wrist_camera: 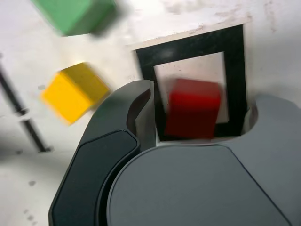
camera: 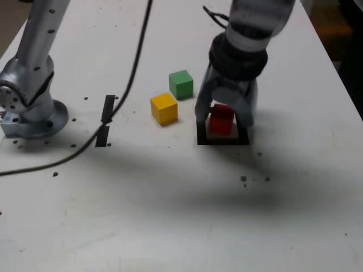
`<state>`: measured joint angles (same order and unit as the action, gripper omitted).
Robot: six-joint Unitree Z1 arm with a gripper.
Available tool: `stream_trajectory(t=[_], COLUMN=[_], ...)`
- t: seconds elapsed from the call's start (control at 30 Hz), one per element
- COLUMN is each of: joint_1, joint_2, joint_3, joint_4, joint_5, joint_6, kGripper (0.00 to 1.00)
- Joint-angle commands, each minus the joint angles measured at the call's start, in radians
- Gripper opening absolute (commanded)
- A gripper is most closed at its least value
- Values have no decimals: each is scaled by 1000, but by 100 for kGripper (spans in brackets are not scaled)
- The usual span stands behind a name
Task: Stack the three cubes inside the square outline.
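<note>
- Bare white table [camera: 170, 215] fills the part nearest the exterior camera, marked only by small dark specks.
- Taking the square outline [camera: 222, 140] as the landmark and reading the exterior view from its left: the arm's silver base [camera: 31, 110] stands far to the outline's left, with a black cable [camera: 127, 85] hanging across the view from the top edge to the left edge.
- Two short black tape strips [camera: 105, 120] lie between the base and the outline.
- Closer to the outline, still on its left, sits the yellow cube [camera: 164, 108], and the green cube [camera: 181, 84] sits just behind it, both well clear of the frame.
- Inside the outline rests the red cube [camera: 220, 120]; the wrist view shows it on the white centre, its near edge reaching over the black border.
- Directly above the outline, the gripper [camera: 224, 113] straddles the red cube with its jaws parted; the wrist view shows a gap on each side, so the claw is released and holds nothing.
- Risk, as a judgement: a finger [wrist_camera: 141, 117] close beside the cube could brush it while lifting and drag it further off centre, leaving a skewed footing for the other two cubes.
</note>
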<state>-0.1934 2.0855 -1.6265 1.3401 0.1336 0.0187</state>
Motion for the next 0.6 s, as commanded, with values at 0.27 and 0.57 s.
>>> stream_trajectory(t=[0.27,0.57], joint_1=[63,145], joint_2=[-369,-396], joint_3=[321,589], joint_4=[-57,-251], joint_5=[-63,-145], joint_6=[-129,-230], kGripper=[99,95])
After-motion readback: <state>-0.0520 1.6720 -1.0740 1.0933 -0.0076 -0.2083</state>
